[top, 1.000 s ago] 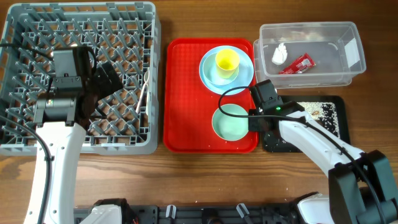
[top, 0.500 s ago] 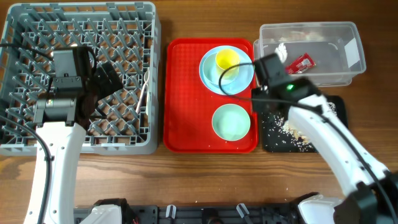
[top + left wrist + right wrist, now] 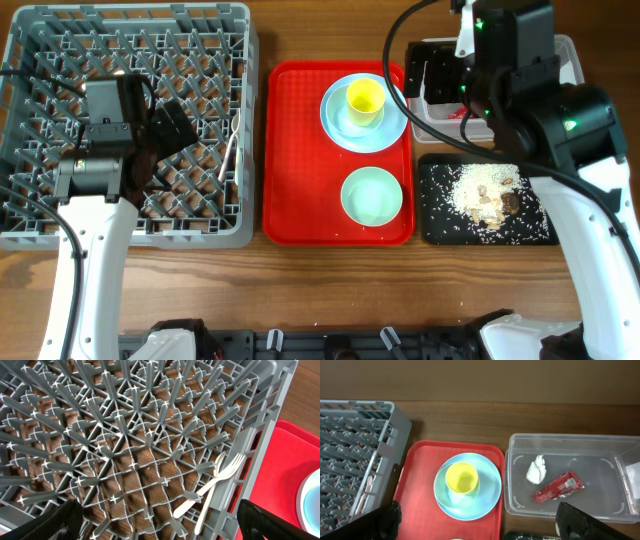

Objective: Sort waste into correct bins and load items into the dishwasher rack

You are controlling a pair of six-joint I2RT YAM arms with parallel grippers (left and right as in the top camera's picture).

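Lifting away, the right pincer [image 3: 438, 80] has left the mint-green bowl [image 3: 372, 195], jaws spread and empty. The food scraps [image 3: 485, 190] now lie on the black tray [image 3: 535, 232], so the bowl, sitting on the red tray [image 3: 300, 150], looks ready for the dishwasher rack [image 3: 130, 236]. The left pincer [image 3: 159, 515] gapes empty too.

Bright, even, diffuse light, all 3 views; shadows soft. Small glints on rack [image 3: 130, 445] pegs. Focus sharp; wrist-cam corners dark.

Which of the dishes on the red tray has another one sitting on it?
The light blue plate: the yellow cup stands on it, while the mint-green bowl sits alone.
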